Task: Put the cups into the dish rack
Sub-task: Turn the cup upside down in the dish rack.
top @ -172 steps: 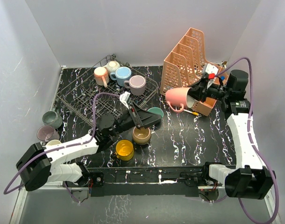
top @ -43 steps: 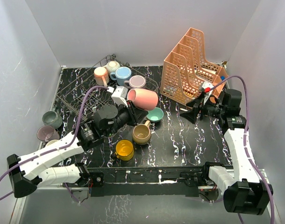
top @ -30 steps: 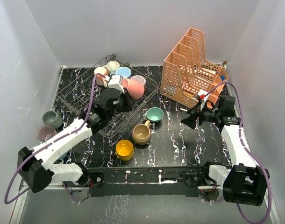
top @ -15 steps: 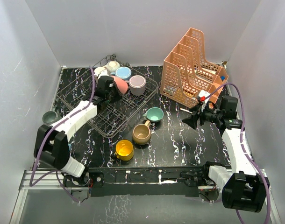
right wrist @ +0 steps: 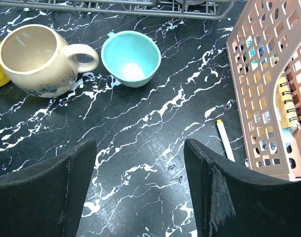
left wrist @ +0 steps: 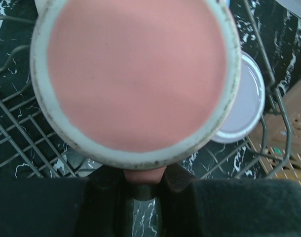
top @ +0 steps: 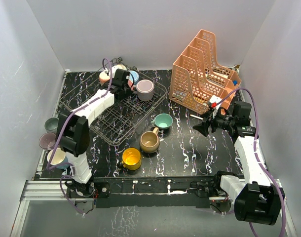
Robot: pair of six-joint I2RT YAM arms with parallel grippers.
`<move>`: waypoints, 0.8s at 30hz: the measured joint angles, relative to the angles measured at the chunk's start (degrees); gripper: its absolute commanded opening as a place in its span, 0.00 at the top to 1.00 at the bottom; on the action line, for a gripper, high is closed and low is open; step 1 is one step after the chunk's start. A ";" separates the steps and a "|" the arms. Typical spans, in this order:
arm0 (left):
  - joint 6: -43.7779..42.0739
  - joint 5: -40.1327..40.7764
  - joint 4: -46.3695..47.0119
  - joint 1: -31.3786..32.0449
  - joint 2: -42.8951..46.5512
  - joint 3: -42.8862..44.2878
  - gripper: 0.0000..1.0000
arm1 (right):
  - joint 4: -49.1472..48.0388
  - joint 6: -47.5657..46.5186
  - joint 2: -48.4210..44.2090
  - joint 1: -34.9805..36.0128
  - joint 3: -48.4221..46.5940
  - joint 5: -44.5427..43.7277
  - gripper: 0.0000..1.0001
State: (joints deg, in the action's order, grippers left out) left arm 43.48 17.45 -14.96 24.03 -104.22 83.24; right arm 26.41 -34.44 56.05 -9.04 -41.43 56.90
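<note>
Pink cup is hanging over the far corner of the dish rack, its round face filling the left wrist view; whether it is touching the wires cannot be told. The left gripper is holding it, fingers narrow and pinching a pink stub at the cup's edge. A lilac cup and a blue cup are sitting in the rack just beside it. A teal cup, tan cup and yellow cup are resting on the table near the rack's front corner. Three more cups are standing at the table's left edge. The right gripper is hovering above the table near the orange organizer, fingers wide and empty
</note>
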 measured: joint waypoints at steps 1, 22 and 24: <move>0.33 0.72 -1.36 -0.09 -1.57 1.92 1.00 | 0.00 -0.02 0.00 0.00 0.00 -0.04 0.26; 3.19 7.96 -9.92 -1.64 -15.06 13.20 1.00 | -0.02 -0.20 0.00 -0.02 0.04 -1.33 0.26; 3.10 8.55 -9.92 -1.79 -16.13 14.01 1.00 | -0.02 -0.22 0.00 -0.02 0.04 -1.42 0.26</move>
State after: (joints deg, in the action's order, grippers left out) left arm 46.59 26.00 -24.88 22.24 -120.36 97.25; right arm 26.39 -34.65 56.05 -9.06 -41.39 55.48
